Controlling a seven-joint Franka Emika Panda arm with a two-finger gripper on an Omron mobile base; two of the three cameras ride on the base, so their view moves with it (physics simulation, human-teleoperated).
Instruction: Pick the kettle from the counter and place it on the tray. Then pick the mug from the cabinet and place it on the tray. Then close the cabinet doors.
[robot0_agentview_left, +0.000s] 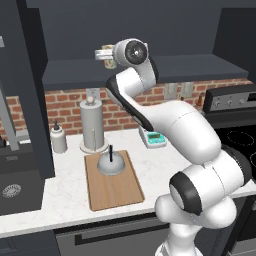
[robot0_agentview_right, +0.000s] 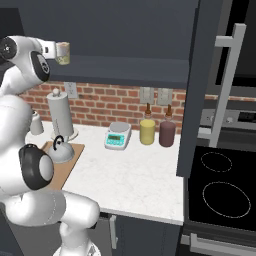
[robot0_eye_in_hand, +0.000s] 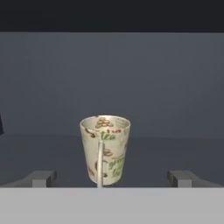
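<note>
The cream mug (robot0_eye_in_hand: 105, 151), printed with a faint pattern, stands upright on the dark shelf of the cabinet (robot0_agentview_left: 165, 70) with its handle facing the hand camera. My gripper (robot0_eye_in_hand: 112, 179) is open just in front of it, one fingertip on each side and neither touching. From the base views the arm reaches up to the shelf, with the gripper (robot0_agentview_right: 55, 50) level with the mug (robot0_agentview_right: 63, 53). The grey dome kettle (robot0_agentview_left: 111, 165) sits on the far end of the wooden tray (robot0_agentview_left: 117, 192) on the white counter (robot0_agentview_left: 165, 160). Both cabinet doors (robot0_agentview_right: 200, 85) stand open.
Behind the tray stand a tall paper-towel cylinder (robot0_agentview_left: 92, 125) and a white soap bottle (robot0_agentview_left: 58, 139). A small scale (robot0_agentview_right: 118, 136), a yellow jar (robot0_agentview_right: 147, 131) and a dark red jar (robot0_agentview_right: 167, 133) stand along the brick wall. There is a black stove (robot0_agentview_right: 225, 190) on the right and a dark sink (robot0_agentview_left: 15, 190) on the left.
</note>
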